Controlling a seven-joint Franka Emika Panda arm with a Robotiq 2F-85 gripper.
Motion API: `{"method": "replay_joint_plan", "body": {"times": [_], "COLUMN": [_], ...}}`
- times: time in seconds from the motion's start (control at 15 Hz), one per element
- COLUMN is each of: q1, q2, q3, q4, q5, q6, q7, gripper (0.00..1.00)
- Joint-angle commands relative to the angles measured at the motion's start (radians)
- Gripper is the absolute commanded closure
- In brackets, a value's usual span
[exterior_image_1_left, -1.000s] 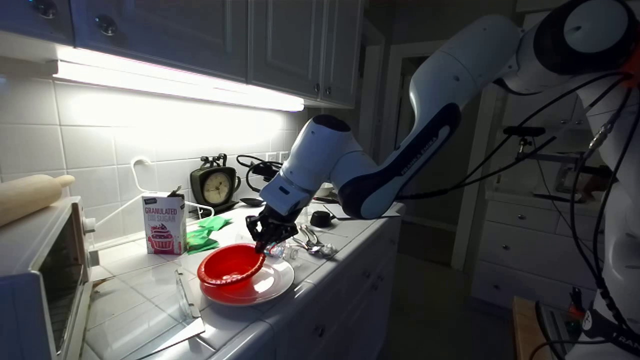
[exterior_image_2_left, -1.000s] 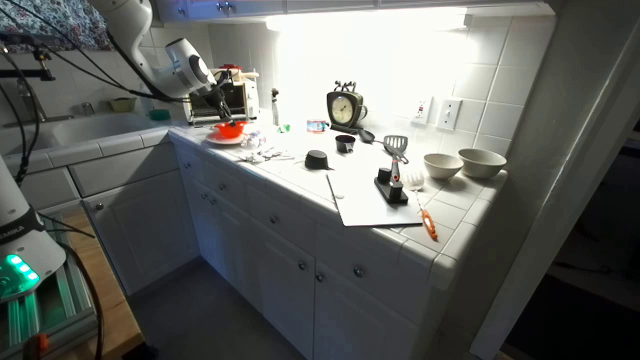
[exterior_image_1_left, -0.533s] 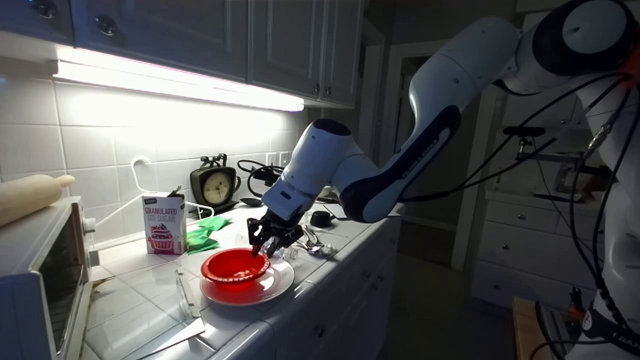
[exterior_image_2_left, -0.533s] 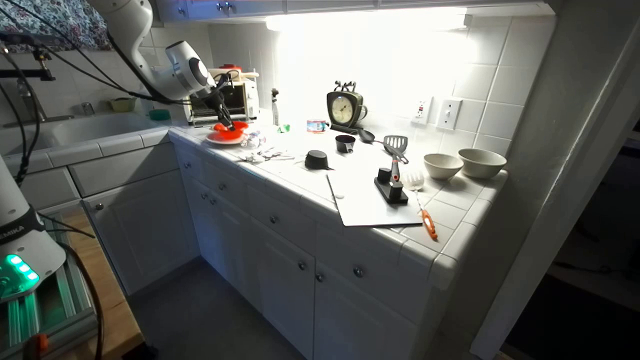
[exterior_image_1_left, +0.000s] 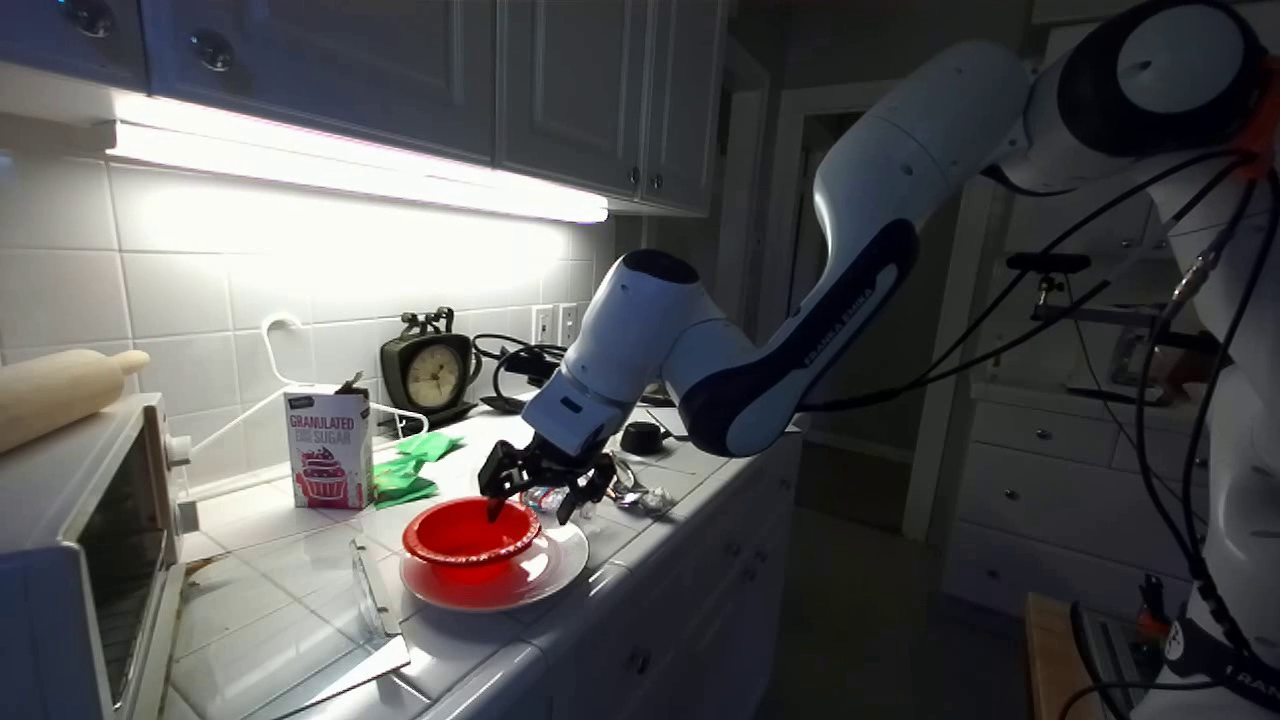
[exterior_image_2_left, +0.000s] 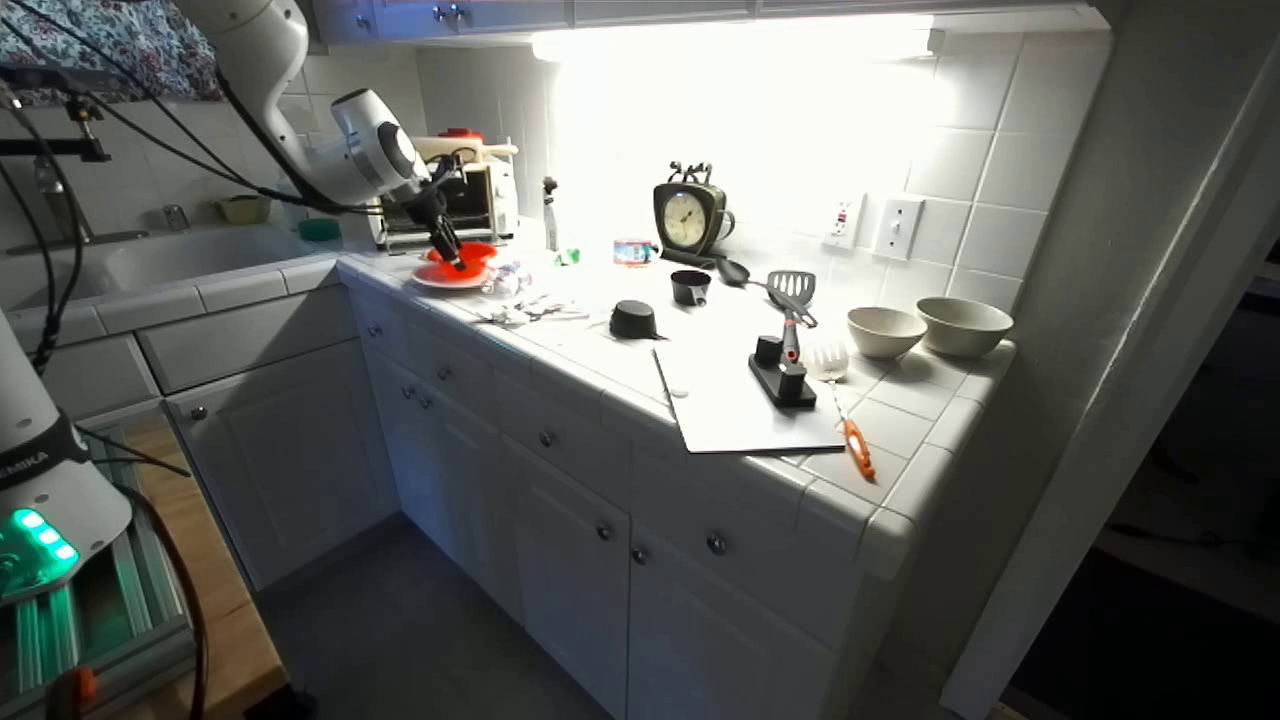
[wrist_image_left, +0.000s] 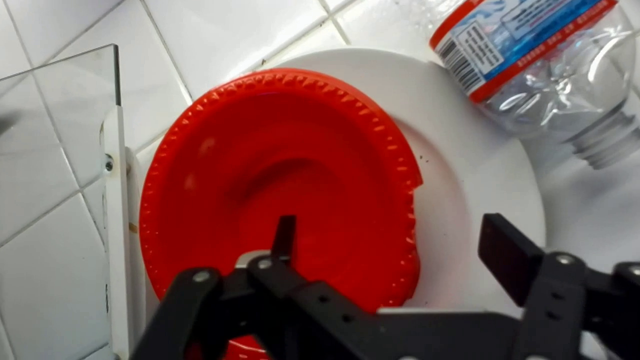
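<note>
Gripper (wrist_image_left: 392, 241) spread wide, straddling the beaded rim (wrist_image_left: 380, 127) of this red plastic bowl (wrist_image_left: 290, 175), resting on the white plate (wrist_image_left: 492, 170) — probably light, springy and slick, so that rim looks the surest hold.

Home-style kitchen: white-tiled counter (exterior_image_2_left: 905, 425) with sink (exterior_image_2_left: 190, 265) in it, wall cabinets (exterior_image_1_left: 320, 75) above, light strip (exterior_image_1_left: 360, 175) under them. Toaster oven (exterior_image_1_left: 125, 560) with rolling pin (exterior_image_1_left: 70, 395) on top; sugar box (exterior_image_1_left: 330, 450), black measuring cups (exterior_image_2_left: 633, 320), slotted spatula (exterior_image_2_left: 792, 287), pale bowls (exterior_image_2_left: 887, 333) on counter.
</note>
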Motion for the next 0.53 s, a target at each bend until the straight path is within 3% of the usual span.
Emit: {"method": "replay_joint_plan", "body": {"times": [0.0, 0.13, 0.47], "q1": [0.02, 0.024, 0.029], "q2": [0.011, 0.014, 0.019], "q3": [-0.015, -0.018, -0.023], "q4": [0.008, 0.008, 0.01], "q5": [0.006, 0.003, 0.002], "q6": [-0.009, -0.008, -0.009], "q7": [-0.023, -0.022, -0.019], "gripper": [0.3, 0.39, 0.77]}}
